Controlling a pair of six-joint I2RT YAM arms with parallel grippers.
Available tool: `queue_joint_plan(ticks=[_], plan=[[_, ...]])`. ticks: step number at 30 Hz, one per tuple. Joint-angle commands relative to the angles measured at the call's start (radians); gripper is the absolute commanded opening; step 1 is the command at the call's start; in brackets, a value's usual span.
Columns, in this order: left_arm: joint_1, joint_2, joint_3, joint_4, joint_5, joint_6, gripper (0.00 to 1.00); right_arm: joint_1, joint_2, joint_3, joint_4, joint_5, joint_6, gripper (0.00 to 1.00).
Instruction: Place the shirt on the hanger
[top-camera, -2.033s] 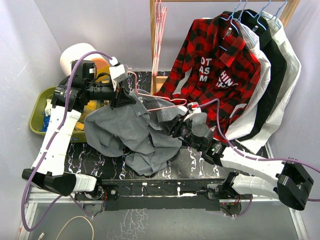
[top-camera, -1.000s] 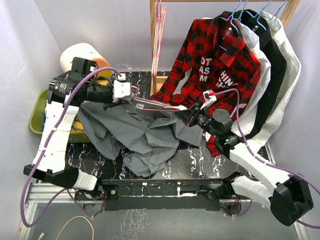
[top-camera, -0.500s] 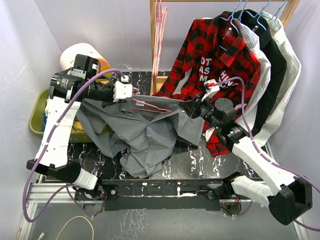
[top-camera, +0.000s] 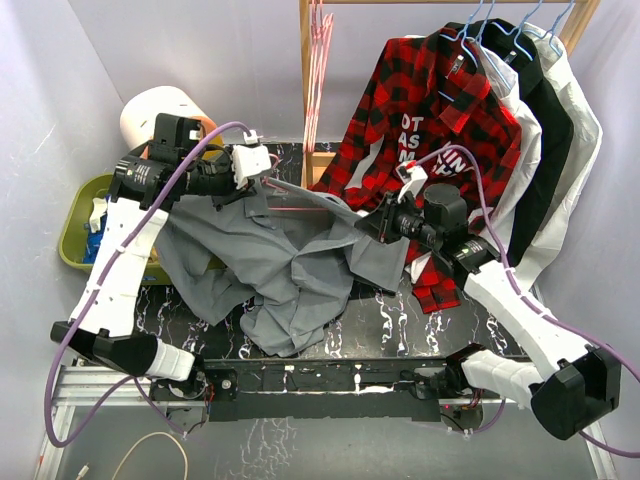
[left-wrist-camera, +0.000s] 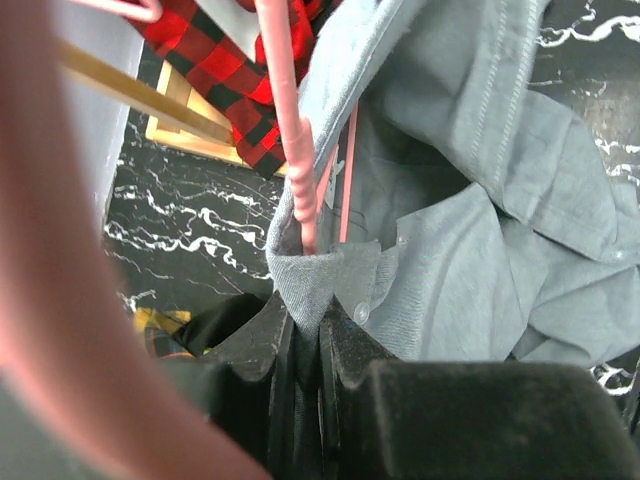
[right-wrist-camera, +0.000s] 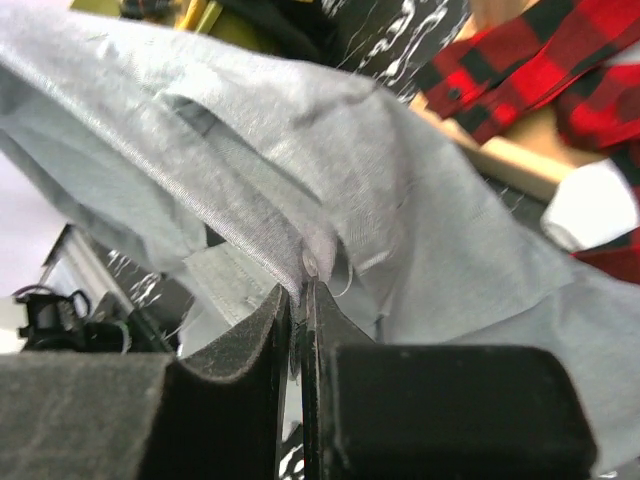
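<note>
The grey shirt (top-camera: 290, 265) hangs stretched between both grippers above the black marble table (top-camera: 390, 320). The pink hanger (top-camera: 300, 207) runs inside the shirt near its upper edge; its shaft (left-wrist-camera: 290, 110) enters the cloth at the collar in the left wrist view. My left gripper (top-camera: 262, 178) is shut on the shirt's collar edge (left-wrist-camera: 310, 275). My right gripper (top-camera: 368, 226) is shut on a buttoned shirt edge (right-wrist-camera: 305, 265). The shirt's lower part droops onto the table.
A wooden rack (top-camera: 305, 90) stands at the back with spare pink hangers (top-camera: 320, 50). A red-black plaid shirt (top-camera: 430, 130), a black and a white garment hang on blue hangers at the right. A green bin (top-camera: 78, 225) sits at the left, a white cylinder (top-camera: 150, 110) behind it.
Both grippers have moved back with the shirt, the left one slightly down, the right one up and to the right. The shirt is stretched tighter; the hanger lies straighter across its top.
</note>
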Motion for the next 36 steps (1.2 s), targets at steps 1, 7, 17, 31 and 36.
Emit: queue_joint_plan(ticks=[1, 7, 17, 31, 36], plan=[[0.029, -0.083, -0.054, 0.199, -0.095, -0.234, 0.00, 0.052, -0.004, 0.028, 0.007, -0.092, 0.151, 0.08], [0.029, -0.115, -0.139, 0.243, -0.115, -0.265, 0.00, 0.430, 0.146, 0.251, 0.073, 0.106, 0.221, 0.08], [0.038, -0.181, -0.139, 0.194, 0.152, -0.299, 0.00, 0.510, 0.170, 0.205, 0.256, 0.389, 0.169, 0.13], [0.040, -0.191, -0.159, -0.072, 0.403, -0.016, 0.00, 0.496, -0.304, -0.015, 0.058, 0.277, -0.293, 0.98], [0.039, -0.181, -0.146, -0.102, 0.441, 0.028, 0.00, 0.496, -0.410, -0.018, -0.123, 0.174, -0.552, 0.98]])
